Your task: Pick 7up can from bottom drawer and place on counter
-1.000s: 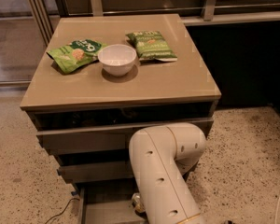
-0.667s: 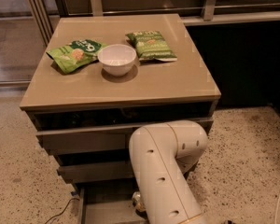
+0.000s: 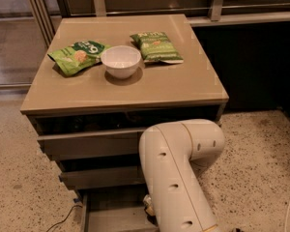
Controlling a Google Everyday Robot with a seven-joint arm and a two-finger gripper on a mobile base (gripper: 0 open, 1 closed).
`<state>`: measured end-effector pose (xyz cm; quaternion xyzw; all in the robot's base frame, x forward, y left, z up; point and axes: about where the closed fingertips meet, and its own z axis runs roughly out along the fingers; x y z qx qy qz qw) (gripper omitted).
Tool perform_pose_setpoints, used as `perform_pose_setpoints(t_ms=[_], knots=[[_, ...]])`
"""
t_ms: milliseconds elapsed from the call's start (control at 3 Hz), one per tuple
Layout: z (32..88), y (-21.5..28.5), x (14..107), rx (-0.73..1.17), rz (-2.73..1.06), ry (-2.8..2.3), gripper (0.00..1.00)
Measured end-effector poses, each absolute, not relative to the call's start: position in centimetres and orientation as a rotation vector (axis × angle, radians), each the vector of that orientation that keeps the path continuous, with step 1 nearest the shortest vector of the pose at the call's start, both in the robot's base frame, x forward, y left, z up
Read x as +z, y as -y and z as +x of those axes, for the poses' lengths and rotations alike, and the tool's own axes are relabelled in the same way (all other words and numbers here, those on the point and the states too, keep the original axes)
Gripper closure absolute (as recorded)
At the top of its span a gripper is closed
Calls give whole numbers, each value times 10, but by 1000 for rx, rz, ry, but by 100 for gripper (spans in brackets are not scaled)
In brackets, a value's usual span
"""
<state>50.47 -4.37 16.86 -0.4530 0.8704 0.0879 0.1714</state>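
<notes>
The bottom drawer (image 3: 111, 219) is pulled open at the foot of the cabinet and a strip of its grey floor shows. My white arm (image 3: 176, 178) reaches down into it from the right and covers its right part. The gripper is hidden behind the arm, down in the drawer. A small pale, shiny piece (image 3: 148, 205) shows at the arm's left edge; I cannot tell whether it is the 7up can or part of the gripper. The tan counter (image 3: 150, 88) tops the cabinet.
On the counter stand a white bowl (image 3: 121, 61) and two green snack bags, one to its left (image 3: 77, 56) and one to its right (image 3: 156, 47). The two upper drawers (image 3: 92, 144) are nearly shut. A cable (image 3: 63, 219) lies on the speckled floor at the lower left.
</notes>
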Motion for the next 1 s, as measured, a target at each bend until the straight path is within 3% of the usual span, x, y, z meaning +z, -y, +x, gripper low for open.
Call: perform_pose_setpoints(t_ms=[333,1000], knots=[[496,71,219,220,-1233,-2474,100],[481,76,239,236,-1225,-2494,100]])
